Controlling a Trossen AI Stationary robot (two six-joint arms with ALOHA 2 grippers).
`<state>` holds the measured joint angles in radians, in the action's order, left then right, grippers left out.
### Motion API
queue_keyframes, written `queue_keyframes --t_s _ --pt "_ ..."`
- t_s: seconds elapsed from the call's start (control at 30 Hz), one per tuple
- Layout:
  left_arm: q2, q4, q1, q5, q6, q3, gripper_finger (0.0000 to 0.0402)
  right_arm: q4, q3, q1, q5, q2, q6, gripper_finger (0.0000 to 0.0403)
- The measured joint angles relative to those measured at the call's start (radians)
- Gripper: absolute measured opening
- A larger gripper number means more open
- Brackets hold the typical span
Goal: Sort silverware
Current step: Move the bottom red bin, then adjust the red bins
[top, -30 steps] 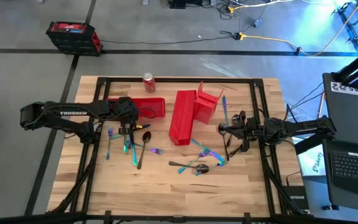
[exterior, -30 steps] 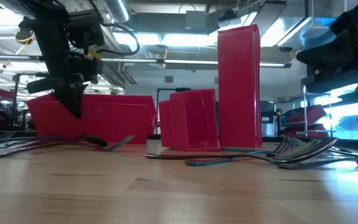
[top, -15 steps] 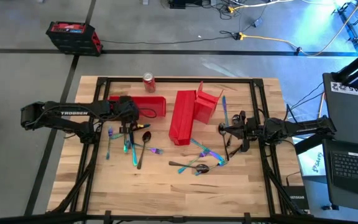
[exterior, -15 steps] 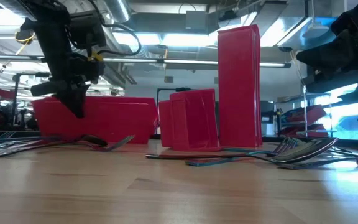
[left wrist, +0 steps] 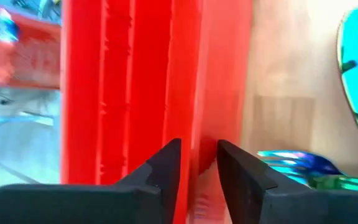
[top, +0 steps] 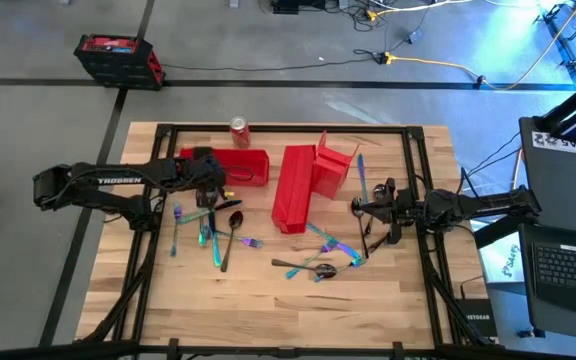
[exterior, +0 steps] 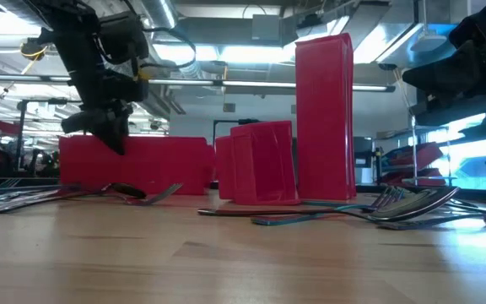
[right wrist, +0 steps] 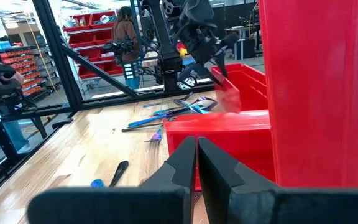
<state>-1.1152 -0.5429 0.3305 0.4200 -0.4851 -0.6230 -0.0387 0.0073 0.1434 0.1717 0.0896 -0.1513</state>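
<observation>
Iridescent silverware lies in two heaps, one at the left (top: 211,236) and one in the middle (top: 318,260); one more piece (top: 362,176) lies right of the bins. My left gripper (top: 212,186) stands over the near long wall of the low red bin (top: 236,166), open a little, one finger on each side of that wall (left wrist: 199,124). A fork (left wrist: 298,164) and a spoon (left wrist: 357,68) lie just beside it. My right gripper (top: 364,212) waits shut at the right, level above the table. My left gripper comes at the low bin's near long wall (left wrist: 197,146) slanting down from the table's left, with the wall's rim in the gap between its fingers (left wrist: 166,171). Whether the fingers touch the wall, I cannot tell. The bin rests on the table.
A long red bin (top: 293,188) and a shorter one (top: 334,166) stand in the middle at the back. A red soda can (top: 239,131) stands at the far edge. Bare wood (top: 268,310) lies along the near edge.
My left gripper has moved a little toward the far edge and up, tipping less steeply, and its fingers have parted. The low red bin has slid: in the low view its left end now stands farther toward the table's right.
</observation>
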Motion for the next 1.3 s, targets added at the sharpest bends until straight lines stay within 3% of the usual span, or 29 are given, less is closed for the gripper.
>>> queue_keyframes --t_s 0.33,0.43,0.6,0.73,0.87,1.3 --pt "0.001 -0.081 -0.013 -0.019 0.037 -0.123 0.0122 0.000 0.000 0.000 0.000 0.000 0.000 0.0000" --pt "0.001 -0.106 -0.035 -0.067 0.086 -0.178 0.0122 0.000 0.000 0.000 0.000 0.000 0.000 0.0000" --pt "0.002 0.141 -0.107 -0.223 0.285 -0.236 0.0122 0.000 0.000 0.000 0.000 0.000 0.000 0.0000" --pt "-0.014 0.442 -0.183 -0.316 0.295 -0.236 0.0122 0.000 0.000 0.000 0.000 0.000 0.000 0.0000" --pt "-0.061 0.637 -0.273 -0.348 0.295 -0.236 0.0122 0.000 0.000 0.000 0.000 0.000 0.000 0.0000" --pt "-0.265 0.696 -0.418 -0.299 0.376 -0.235 0.0122 0.000 0.000 0.000 0.000 0.000 0.000 0.0000"
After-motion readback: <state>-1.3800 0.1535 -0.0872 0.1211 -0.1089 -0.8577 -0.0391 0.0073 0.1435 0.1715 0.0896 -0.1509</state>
